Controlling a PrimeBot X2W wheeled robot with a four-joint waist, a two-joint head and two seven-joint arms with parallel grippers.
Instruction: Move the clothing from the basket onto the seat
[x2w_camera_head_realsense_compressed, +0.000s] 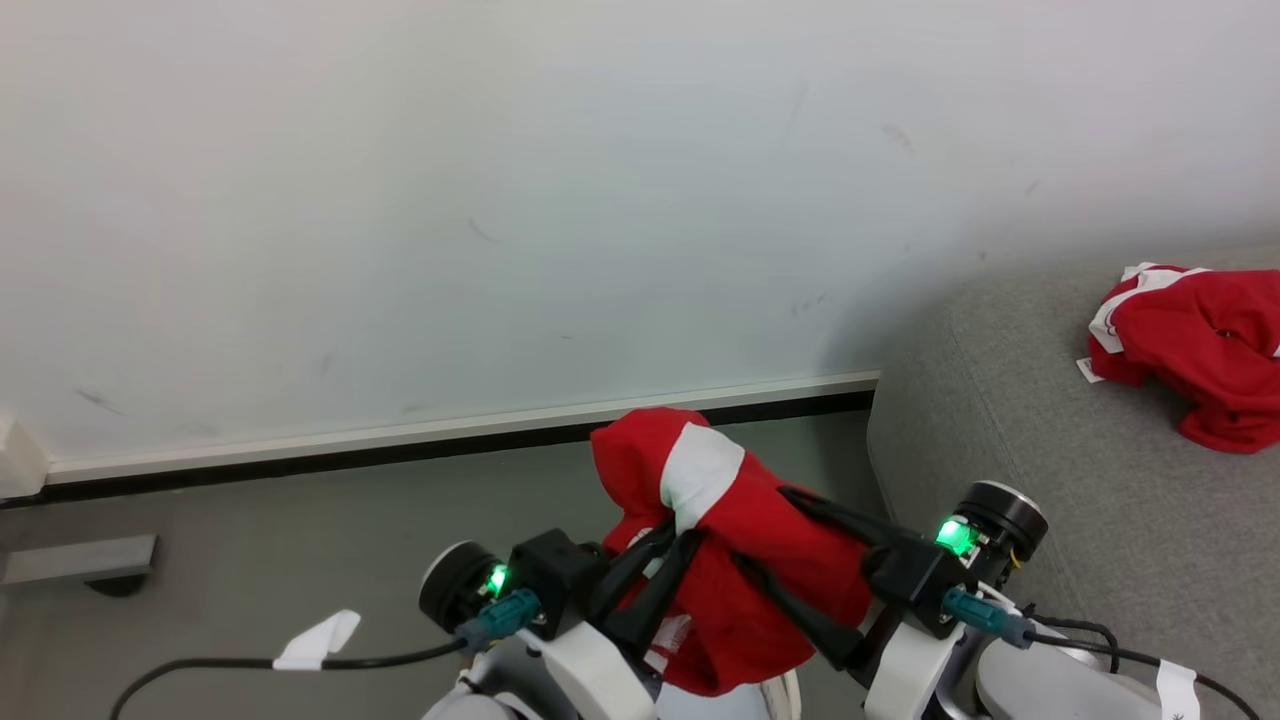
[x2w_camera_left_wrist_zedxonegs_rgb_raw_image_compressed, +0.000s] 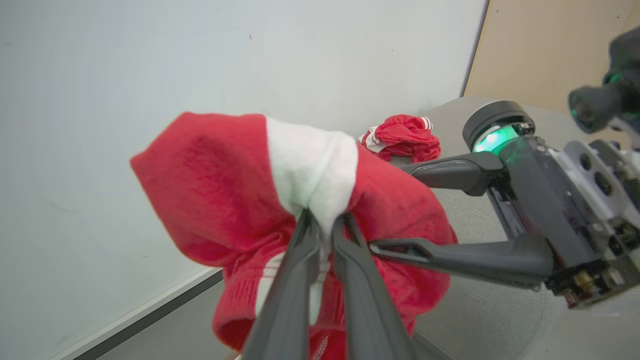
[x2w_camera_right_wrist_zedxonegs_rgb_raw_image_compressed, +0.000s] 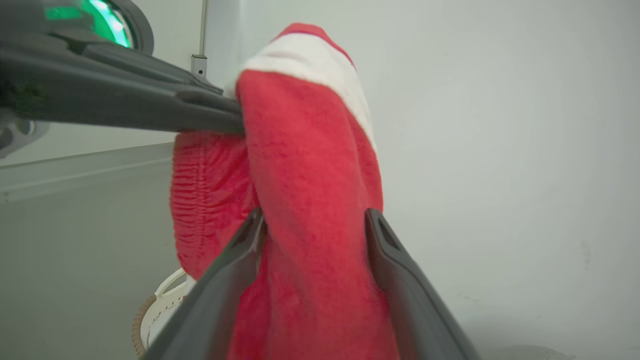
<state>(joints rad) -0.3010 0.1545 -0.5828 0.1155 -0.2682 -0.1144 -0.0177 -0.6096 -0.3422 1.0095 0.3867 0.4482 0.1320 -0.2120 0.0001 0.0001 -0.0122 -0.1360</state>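
A red garment with a white panel (x2w_camera_head_realsense_compressed: 735, 540) hangs in the air between my two grippers, above the floor and just left of the seat. My left gripper (x2w_camera_head_realsense_compressed: 680, 540) is shut on its white band (x2w_camera_left_wrist_zedxonegs_rgb_raw_image_compressed: 310, 170), fingers pinched close together (x2w_camera_left_wrist_zedxonegs_rgb_raw_image_compressed: 325, 225). My right gripper (x2w_camera_head_realsense_compressed: 762, 527) is closing on a thick red bunch from the other side (x2w_camera_right_wrist_zedxonegs_rgb_raw_image_compressed: 312, 220), one finger on each side of the bunch. The second red garment (x2w_camera_head_realsense_compressed: 1195, 350) lies crumpled on the grey seat (x2w_camera_head_realsense_compressed: 1050, 480), also visible in the left wrist view (x2w_camera_left_wrist_zedxonegs_rgb_raw_image_compressed: 405, 137). A piece of the basket's rim (x2w_camera_right_wrist_zedxonegs_rgb_raw_image_compressed: 155, 310) peeks out below the held garment.
A pale wall with a baseboard (x2w_camera_head_realsense_compressed: 450, 435) runs behind. On the grey floor lies a flat grey block (x2w_camera_head_realsense_compressed: 80, 560). A tan panel (x2w_camera_left_wrist_zedxonegs_rgb_raw_image_compressed: 550, 45) stands beyond the seat.
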